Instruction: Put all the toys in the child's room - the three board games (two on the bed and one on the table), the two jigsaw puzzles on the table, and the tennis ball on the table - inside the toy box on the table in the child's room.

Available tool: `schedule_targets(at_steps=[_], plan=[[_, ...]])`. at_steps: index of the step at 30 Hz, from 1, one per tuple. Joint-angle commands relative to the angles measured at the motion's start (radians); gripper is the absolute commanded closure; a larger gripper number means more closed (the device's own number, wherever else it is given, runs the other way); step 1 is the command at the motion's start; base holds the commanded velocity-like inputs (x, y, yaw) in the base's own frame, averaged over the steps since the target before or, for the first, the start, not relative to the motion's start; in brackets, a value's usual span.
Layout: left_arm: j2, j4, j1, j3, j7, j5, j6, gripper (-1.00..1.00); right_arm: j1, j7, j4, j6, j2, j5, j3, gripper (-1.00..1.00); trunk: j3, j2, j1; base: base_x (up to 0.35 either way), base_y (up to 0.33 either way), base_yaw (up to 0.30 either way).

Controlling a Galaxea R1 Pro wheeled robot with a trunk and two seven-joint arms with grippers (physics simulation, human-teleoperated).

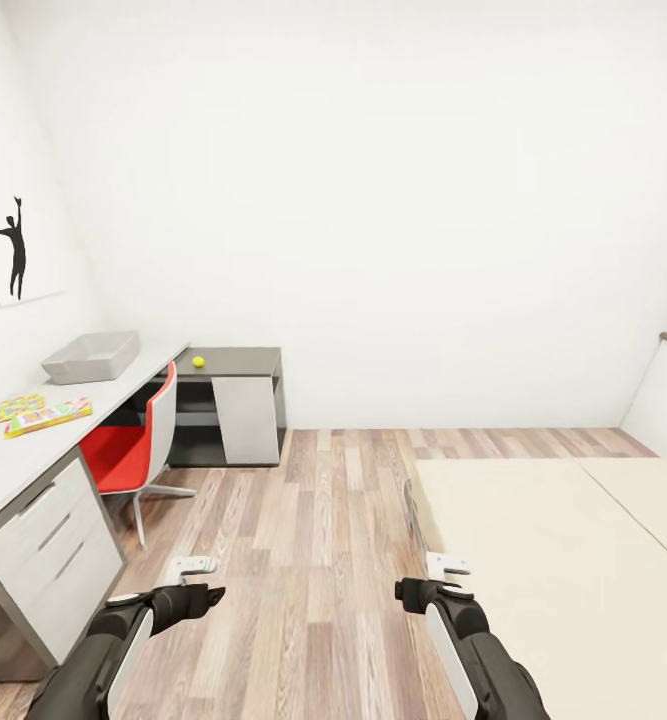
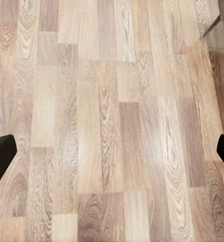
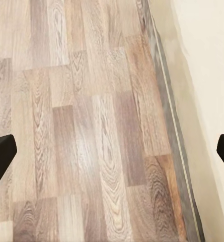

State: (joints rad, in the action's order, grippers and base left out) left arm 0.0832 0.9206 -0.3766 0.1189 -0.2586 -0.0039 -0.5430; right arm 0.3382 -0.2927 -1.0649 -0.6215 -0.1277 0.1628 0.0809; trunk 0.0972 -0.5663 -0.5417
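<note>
The toy box, a light grey bin, stands on the table at the left wall. Nearer to me on the light top lie a multicoloured jigsaw puzzle and a flat yellow-edged board game. The tennis ball rests on the table's dark grey corner section. On the right is the bed, and the part of the beige mattress in view is bare. My left gripper and right gripper hang low over the wood floor, both open and holding nothing.
A red swivel chair is tucked under the table beside grey drawer fronts. Wood-plank floor runs between the table and the bed up to the white far wall. A black silhouette picture hangs on the left wall.
</note>
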Motion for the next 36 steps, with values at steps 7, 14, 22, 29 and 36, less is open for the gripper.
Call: schedule_targets(at_steps=[7,14,22,29,36], plan=[[0.0,0.001,-0.001,0.003,-0.005,0.0,-0.006,-1.0,0.001,-0.009,-0.001,-0.003,0.0,0.011,0.002,-1.0,0.002,-0.002,0.0,-0.063,0.0,0.0],[0.0,0.001,-0.001,0.003,-0.005,-0.001,-0.006,-1.0,0.001,-0.009,-0.001,-0.003,0.0,0.011,0.002,-1.0,0.002,-0.002,0.0,-0.03,0.0,0.0],[0.0,0.001,-0.001,0.004,-0.005,-0.001,-0.005,-1.0,0.001,-0.009,-0.001,-0.002,0.001,0.011,0.002,-1.0,0.002,-0.002,0.0,-0.025,0.0,0.0],[-0.001,0.001,-0.001,0.003,-0.004,-0.001,-0.006,-1.0,0.001,-0.009,-0.001,-0.002,0.001,0.011,0.002,-1.0,0.002,-0.002,0.0,-0.002,0.0,0.0],[-0.002,0.001,-0.001,0.002,-0.004,-0.001,-0.006,-1.0,0.001,-0.009,-0.001,-0.001,0.001,0.011,0.002,-1.0,0.002,-0.002,0.0,0.0,-0.068,0.0]])
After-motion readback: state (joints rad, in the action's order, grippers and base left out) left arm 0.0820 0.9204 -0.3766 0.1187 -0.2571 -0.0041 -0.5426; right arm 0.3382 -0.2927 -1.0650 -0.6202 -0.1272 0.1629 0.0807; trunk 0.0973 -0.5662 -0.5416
